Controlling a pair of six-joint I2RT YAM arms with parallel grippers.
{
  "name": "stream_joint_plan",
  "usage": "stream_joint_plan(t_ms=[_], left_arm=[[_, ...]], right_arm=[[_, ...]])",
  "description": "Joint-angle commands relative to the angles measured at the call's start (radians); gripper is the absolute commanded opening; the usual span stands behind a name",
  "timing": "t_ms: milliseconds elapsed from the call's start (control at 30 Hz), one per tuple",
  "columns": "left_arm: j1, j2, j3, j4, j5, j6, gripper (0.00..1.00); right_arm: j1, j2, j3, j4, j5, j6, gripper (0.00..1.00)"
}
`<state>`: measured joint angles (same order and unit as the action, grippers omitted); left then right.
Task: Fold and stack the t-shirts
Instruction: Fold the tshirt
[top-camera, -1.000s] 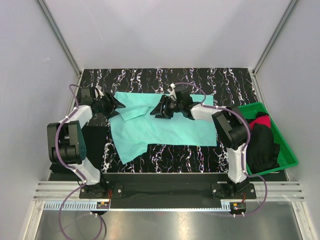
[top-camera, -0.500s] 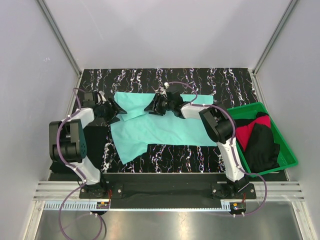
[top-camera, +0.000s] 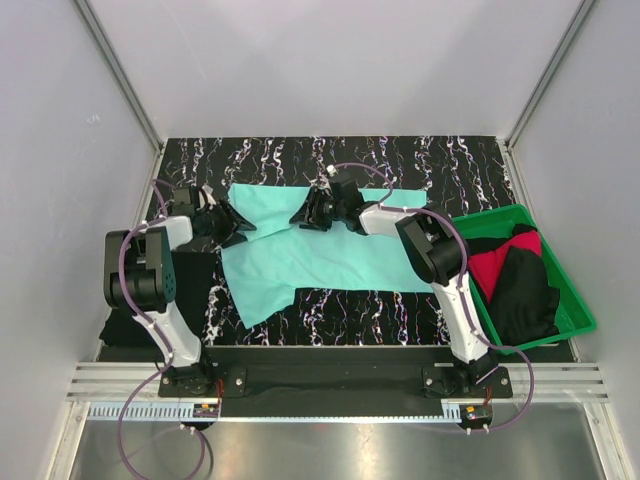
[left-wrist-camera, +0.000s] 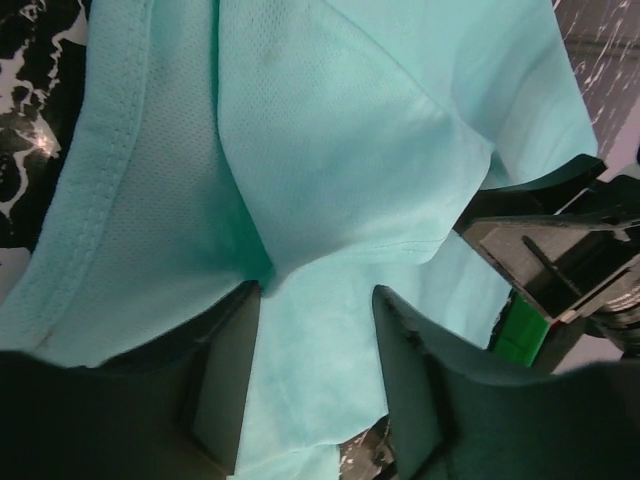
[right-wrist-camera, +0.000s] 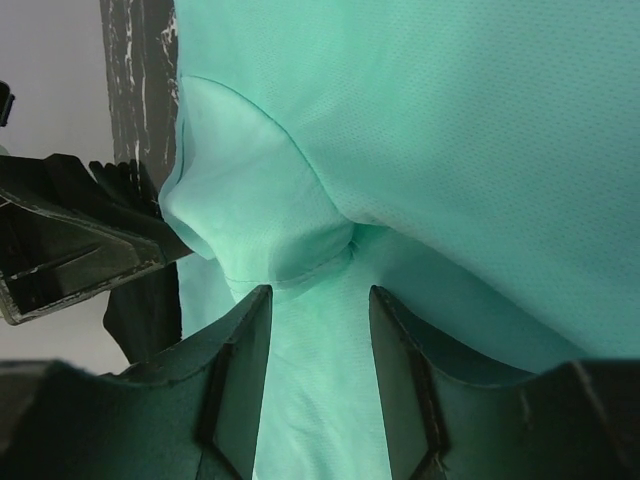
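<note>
Turquoise t-shirt (top-camera: 330, 258): right gripper (top-camera: 302, 216) has slid toward left gripper (top-camera: 240, 222); both jaws stand half-open astride cloth, pinch likely next.

the spread t-shirt (top-camera: 330, 260) is laid across the middle of the mat (top-camera: 400, 160). the tray (top-camera: 568, 300) is set at the mat's right edge, and the heaped t-shirts (top-camera: 525, 290) are kept in it. the left gripper (top-camera: 235, 222) is placed over the spread t-shirt's far left corner, the right gripper (top-camera: 305, 215) over its folded-over flap.
</note>
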<state>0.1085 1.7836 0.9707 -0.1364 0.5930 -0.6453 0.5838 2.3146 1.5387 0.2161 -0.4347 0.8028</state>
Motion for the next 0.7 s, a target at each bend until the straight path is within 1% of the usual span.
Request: stream_joint_plan(t_ms=[0, 100, 233, 367, 400, 433, 467, 533, 600, 633, 667], left_arm=[[-0.001, 0.000, -0.003, 0.095, 0.079, -0.033, 0.45], [0.000, -0.032, -0.018, 0.106, 0.116, -0.077, 0.33], [-0.001, -0.114, -0.056, 0.118, 0.122, -0.135, 0.26], [0.000, -0.173, -0.076, 0.133, 0.119, -0.181, 0.22], [0.000, -0.176, -0.073, 0.133, 0.120, -0.186, 0.22], [0.002, -0.179, -0.070, 0.133, 0.119, -0.189, 0.20], [0.000, -0.178, -0.060, 0.133, 0.116, -0.189, 0.19], [0.002, -0.168, -0.047, 0.133, 0.116, -0.189, 0.18], [0.002, -0.168, -0.033, 0.091, 0.094, -0.166, 0.19], [0.002, -0.170, -0.029, 0.057, 0.073, -0.148, 0.25], [0.002, -0.176, -0.021, 0.003, 0.053, -0.113, 0.39]], right_arm=[[0.008, 0.014, 0.046, -0.021, 0.004, -0.037, 0.50], [0.007, 0.019, 0.066, -0.038, 0.004, -0.051, 0.50], [0.008, 0.019, 0.066, -0.046, 0.008, -0.051, 0.49], [0.008, 0.020, 0.067, -0.047, 0.005, -0.048, 0.47], [0.007, 0.025, 0.073, -0.046, 0.007, -0.045, 0.46], [0.008, 0.028, 0.077, -0.046, 0.007, -0.044, 0.42], [0.008, 0.034, 0.083, -0.046, 0.007, -0.039, 0.39], [0.008, 0.049, 0.095, -0.043, 0.010, -0.021, 0.38], [0.008, 0.058, 0.115, -0.041, 0.007, -0.016, 0.38], [0.007, 0.063, 0.123, -0.041, 0.005, -0.013, 0.39], [0.007, 0.077, 0.130, -0.041, 0.002, -0.011, 0.40]])
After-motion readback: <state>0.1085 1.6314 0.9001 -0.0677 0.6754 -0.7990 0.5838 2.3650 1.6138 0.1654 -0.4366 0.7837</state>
